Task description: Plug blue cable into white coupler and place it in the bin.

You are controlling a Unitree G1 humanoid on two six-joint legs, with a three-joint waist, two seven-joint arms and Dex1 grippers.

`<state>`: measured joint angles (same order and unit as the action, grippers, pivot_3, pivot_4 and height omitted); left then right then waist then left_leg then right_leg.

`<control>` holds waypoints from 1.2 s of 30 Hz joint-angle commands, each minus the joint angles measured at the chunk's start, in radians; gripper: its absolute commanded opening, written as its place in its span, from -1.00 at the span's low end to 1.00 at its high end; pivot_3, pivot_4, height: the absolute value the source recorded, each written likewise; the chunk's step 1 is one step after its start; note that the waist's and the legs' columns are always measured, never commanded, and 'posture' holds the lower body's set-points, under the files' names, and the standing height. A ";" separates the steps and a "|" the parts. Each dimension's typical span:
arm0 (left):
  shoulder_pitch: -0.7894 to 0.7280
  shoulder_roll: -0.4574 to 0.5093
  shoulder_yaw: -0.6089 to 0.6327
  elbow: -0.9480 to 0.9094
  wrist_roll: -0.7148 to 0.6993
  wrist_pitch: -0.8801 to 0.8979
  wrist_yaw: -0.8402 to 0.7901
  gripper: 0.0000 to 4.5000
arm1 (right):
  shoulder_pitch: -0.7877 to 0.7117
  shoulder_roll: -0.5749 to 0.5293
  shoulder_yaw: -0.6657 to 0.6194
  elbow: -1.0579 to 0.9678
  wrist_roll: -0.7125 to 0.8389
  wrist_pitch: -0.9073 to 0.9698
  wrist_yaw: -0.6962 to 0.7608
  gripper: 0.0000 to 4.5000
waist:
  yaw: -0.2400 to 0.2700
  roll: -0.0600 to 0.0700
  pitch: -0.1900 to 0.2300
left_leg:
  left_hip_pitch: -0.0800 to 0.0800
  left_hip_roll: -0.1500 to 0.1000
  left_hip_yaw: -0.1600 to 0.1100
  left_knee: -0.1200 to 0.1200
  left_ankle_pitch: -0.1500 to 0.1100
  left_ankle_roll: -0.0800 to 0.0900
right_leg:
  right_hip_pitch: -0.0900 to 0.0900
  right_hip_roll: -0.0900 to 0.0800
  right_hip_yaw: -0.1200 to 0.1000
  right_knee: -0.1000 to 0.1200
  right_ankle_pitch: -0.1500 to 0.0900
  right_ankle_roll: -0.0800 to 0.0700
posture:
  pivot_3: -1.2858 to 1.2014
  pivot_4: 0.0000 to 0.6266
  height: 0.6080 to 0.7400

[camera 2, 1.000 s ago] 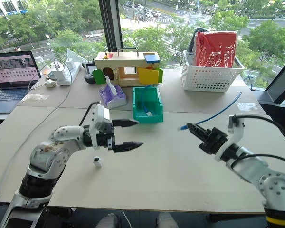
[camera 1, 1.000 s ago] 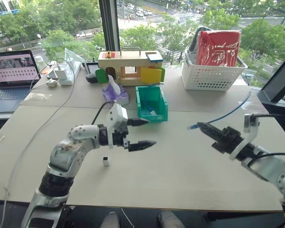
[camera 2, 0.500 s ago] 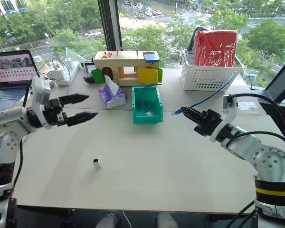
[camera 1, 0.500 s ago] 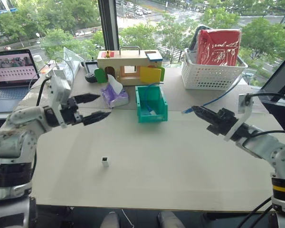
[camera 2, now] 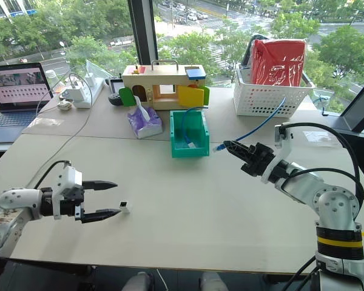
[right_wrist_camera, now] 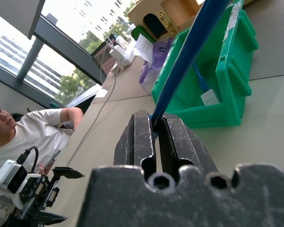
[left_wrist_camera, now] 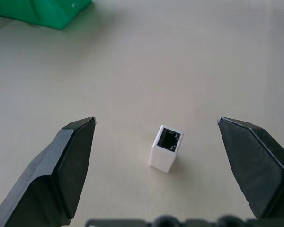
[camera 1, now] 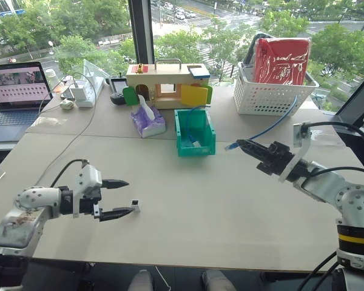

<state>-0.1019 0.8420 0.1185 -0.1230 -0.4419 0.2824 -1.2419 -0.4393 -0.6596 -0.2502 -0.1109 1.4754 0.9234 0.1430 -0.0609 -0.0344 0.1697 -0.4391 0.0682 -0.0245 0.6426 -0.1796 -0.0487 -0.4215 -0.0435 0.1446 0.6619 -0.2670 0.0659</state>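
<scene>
Framing boxy white coupler [left_wrist_camera: 166, 147].

Since a moment ago the left gripper [camera 1: 124, 197] has swung out to the robot's left and come down low over the table [camera 1: 230, 206]; its spread fingers now sit either side of the white coupler [camera 1: 134, 205], which stands just off their tips without touching them.

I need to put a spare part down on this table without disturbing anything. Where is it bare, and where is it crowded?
Bare: the wide stretch of table between the white coupler and the right gripper, in front of the bin. Crowded: the back strip, with tissue pack, wooden toy house, white basket, laptop.
</scene>
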 commanded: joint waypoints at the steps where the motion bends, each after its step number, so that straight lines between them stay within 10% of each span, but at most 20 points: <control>1: 0.011 -0.010 -0.001 -0.009 0.016 -0.054 0.005 0.97 | 0.009 0.000 -0.049 -0.042 0.004 0.004 0.005 -1.00 | -0.001 0.000 0.000 | 0.000 0.000 0.000 0.000 0.000 0.000 | 0.000 0.000 0.000 0.000 0.000 0.000 | 0.03 -0.52 0.76; 13: -0.003 -0.089 -0.087 0.099 0.130 -0.180 0.061 0.97 | 0.005 -0.005 -0.059 -0.044 -0.013 0.009 0.004 -1.00 | -0.007 0.000 0.000 | 0.000 0.000 0.000 0.000 0.000 0.000 | 0.000 0.000 0.000 0.001 0.000 0.000 | 0.03 -0.52 0.76; 26: -0.065 -0.111 -0.102 0.132 0.121 -0.139 0.077 -0.78 | 0.019 -0.001 -0.070 -0.053 -0.025 0.006 0.006 -1.00 | -0.008 0.000 0.000 | 0.000 0.000 0.000 0.000 0.000 0.000 | 0.000 0.000 0.000 0.001 0.000 0.000 | 0.03 -0.52 0.76; 36: -0.333 -0.163 -0.241 0.188 0.149 -0.105 -0.013 -0.78 | 0.053 0.012 -0.103 -0.097 -0.025 -0.009 -0.020 -1.00 | -0.001 0.000 0.000 | 0.000 -0.001 0.000 0.000 0.000 0.000 | 0.001 0.000 0.000 0.000 0.000 0.000 | 0.03 -0.52 0.76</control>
<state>-0.3955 0.6899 -0.0982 0.0465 -0.3026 0.1862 -1.2277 -0.3897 -0.6469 -0.3018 -0.1636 1.4358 0.9257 0.1265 -0.0618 -0.0344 0.1697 -0.4389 0.0674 -0.0248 0.6431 -0.1796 -0.0487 -0.4204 -0.0436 0.1444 0.6624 -0.2669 0.0661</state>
